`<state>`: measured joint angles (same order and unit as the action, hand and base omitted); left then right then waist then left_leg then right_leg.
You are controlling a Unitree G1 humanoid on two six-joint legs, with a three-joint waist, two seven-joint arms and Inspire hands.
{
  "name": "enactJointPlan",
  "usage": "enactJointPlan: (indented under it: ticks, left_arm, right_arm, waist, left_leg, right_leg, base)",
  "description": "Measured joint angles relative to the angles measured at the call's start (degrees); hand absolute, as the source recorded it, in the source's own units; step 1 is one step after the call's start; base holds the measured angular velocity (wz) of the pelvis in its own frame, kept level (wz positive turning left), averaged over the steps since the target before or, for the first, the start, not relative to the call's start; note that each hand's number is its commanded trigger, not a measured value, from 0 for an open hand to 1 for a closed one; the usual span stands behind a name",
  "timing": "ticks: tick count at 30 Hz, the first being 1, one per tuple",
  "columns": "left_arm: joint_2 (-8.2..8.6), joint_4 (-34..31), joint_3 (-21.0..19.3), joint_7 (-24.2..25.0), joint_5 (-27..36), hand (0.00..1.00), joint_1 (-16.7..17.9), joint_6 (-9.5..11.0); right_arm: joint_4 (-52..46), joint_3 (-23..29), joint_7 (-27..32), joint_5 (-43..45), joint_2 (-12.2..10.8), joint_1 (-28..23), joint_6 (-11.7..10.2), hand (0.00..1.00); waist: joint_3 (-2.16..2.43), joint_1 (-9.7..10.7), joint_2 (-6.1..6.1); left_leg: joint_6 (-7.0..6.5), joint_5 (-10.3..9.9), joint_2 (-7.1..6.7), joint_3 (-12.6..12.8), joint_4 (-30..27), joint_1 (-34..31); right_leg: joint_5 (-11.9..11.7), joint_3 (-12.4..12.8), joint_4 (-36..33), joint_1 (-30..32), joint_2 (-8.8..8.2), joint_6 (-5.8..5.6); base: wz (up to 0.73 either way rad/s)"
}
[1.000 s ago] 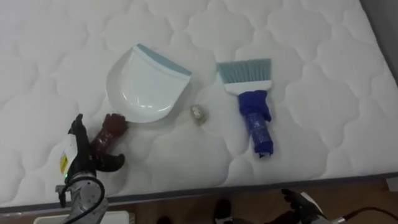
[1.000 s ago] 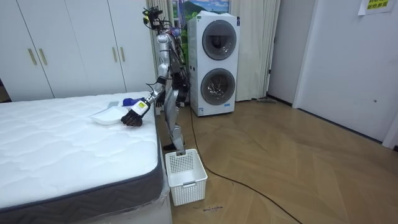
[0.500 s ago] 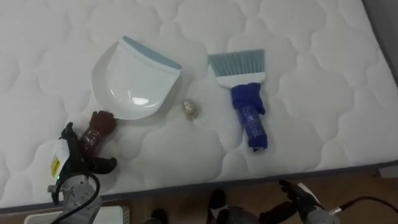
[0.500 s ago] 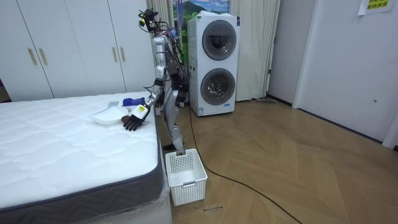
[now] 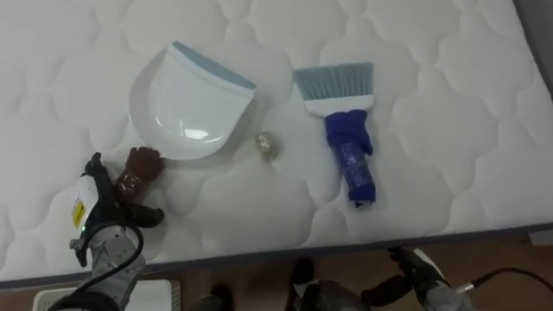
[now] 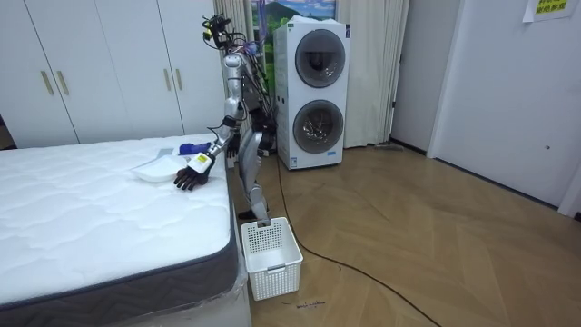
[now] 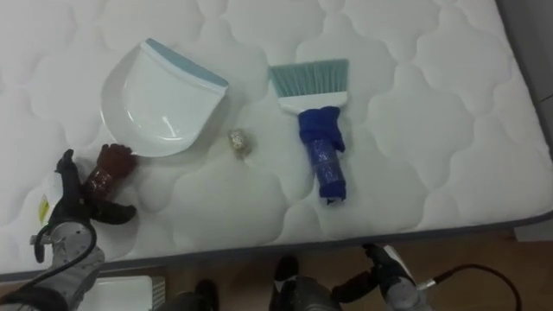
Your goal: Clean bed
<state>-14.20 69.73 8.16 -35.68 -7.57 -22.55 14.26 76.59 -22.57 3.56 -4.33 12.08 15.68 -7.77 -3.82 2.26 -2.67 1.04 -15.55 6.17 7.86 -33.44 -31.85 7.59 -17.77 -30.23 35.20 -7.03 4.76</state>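
At the left eye view's 7 o'clock, the left hand (image 5: 108, 216) is hovering over the bed (image 5: 449, 130) with its fingers spread and released, grasping nothing. The dark red handle (image 5: 138, 167) of the white dustpan (image 5: 190, 104) is lying just beside it, at 1 o'clock from the palm. I cannot tell if they are touching. A small crumpled scrap (image 5: 267, 145) is sitting between the dustpan and the blue brush (image 5: 346, 130). The right hand (image 5: 423, 278) is hanging low at 5 o'clock, below the mattress edge, and I cannot tell how its fingers are set.

In the room view, the robot is standing at the bed's side with a white basket (image 6: 270, 254) by its feet, and the left arm is reaching over the mattress.

In the right eye view, the handle is pointing toward 7 o'clock. I am judging that the hand should be going forward until the handle lies across the palm, and closing only then, without pushing the pan toward the scrap.
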Motion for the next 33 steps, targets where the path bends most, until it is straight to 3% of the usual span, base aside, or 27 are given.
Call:
enactJointPlan:
  ticks: [33]
  left_arm:
    - [-0.01,-2.12,1.22,-2.41,1.3,0.0,-0.41,-0.16]
  right_arm:
    - [-1.08,-2.05,-0.43,-4.33,0.69,-0.94,-0.15,0.0]
  waist:
    - [-0.16,0.92,0.37]
  left_leg:
    - [0.06,-0.39,0.32,0.47,-1.99,-1.52]
  right_leg:
    - [0.41,0.43,-2.43,1.65,-0.13,0.38]
  base:
    - [0.0]
